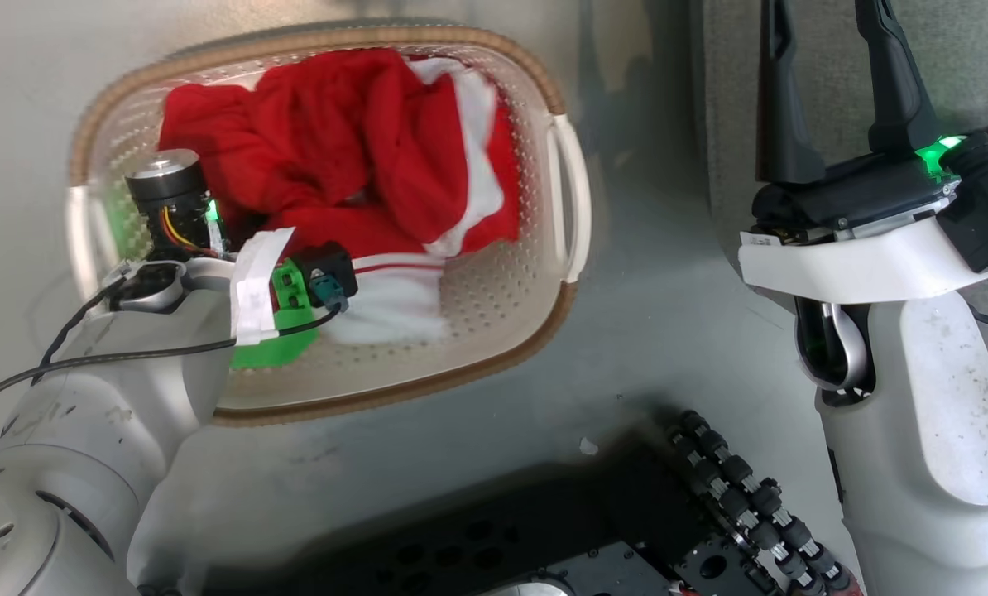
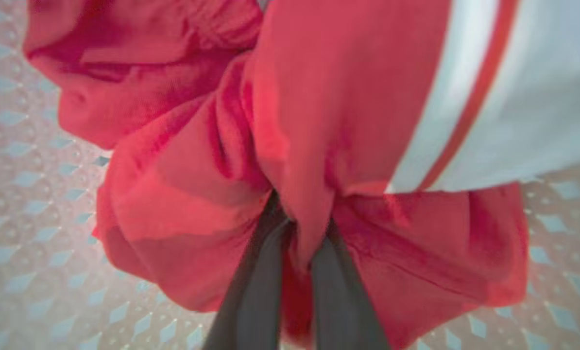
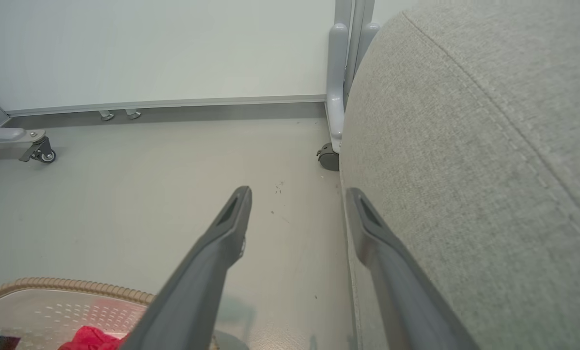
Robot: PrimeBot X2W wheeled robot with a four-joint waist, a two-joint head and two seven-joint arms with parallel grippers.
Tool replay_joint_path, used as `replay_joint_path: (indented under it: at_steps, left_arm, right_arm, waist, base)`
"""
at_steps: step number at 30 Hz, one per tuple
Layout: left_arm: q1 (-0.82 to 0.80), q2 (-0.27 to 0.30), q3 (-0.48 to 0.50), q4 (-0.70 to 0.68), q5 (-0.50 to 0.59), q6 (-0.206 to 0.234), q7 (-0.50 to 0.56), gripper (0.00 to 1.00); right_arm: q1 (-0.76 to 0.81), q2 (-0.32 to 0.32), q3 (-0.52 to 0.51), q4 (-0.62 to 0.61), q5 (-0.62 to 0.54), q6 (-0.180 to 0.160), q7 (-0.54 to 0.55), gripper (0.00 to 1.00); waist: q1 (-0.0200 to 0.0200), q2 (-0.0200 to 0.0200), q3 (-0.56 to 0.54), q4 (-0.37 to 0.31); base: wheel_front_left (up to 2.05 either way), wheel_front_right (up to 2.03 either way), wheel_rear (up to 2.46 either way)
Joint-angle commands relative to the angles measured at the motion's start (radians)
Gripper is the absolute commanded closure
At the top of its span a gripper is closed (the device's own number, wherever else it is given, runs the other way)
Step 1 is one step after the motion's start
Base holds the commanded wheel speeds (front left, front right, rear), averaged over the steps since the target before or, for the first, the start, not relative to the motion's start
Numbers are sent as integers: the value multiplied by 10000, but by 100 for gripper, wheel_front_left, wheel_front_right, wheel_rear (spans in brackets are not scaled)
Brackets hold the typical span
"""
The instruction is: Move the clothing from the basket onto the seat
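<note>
**Head view: clothing pinched in the basket, lift comes next**

The seat (image 1: 974,58) fills the far right, a grey upholstered flank. The basket (image 1: 502,290) stands on the floor (image 1: 651,331) to its left, near it but not touching, with the clothing (image 1: 362,149) heaped inside. In the left wrist view the left jaws are pinched almost together on one red fold, the fingers (image 2: 263,282) buried in cloth. The right jaws stand wide apart and empty, just beside the seat. Best lift straight up until the trailing fabric clears the rim. Only one fold looks held, so the rest may snag or slip.
</note>
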Motion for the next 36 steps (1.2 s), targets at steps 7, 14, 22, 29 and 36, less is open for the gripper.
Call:
replay_joint_path:
  at_steps: [7,14,22,29,36]
  left_arm:
    - [355,-68,190,12,-446,344,-567,100]
    - [923,-601,412,16,-962,458,-1162,100]
    - [1958,-1284,1196,-189,-2084,714,-1801,100]
    - [3158,-1607,2101,-1241,-3345,934,-1930,100]
    - [4397,-1569,2883,-2957,-4048,1337,-1927,100]
  right_arm:
    - [40,-20,146,232,58,-3,-34,0]
    - [405,-22,116,525,-153,-3,-34,0]
    - [1307,-23,-121,889,-433,-3,-34,0]
    - [2341,-28,-189,1173,-529,-3,-34,0]
    - [3350,-29,-150,1453,-466,-3,-34,0]
  waist:
    - [0,-1,-844,-1]
    - [0,-1,-2213,206]
    - [0,-1,-4291,711]
    - [0,-1,-6288,1332]
    - [0,-1,-8042,1857]
  base:
    - [0,0,0]
    - [0,0,0]
    - [0,0,0]
    - [0,0,0]
    - [0,0,0]
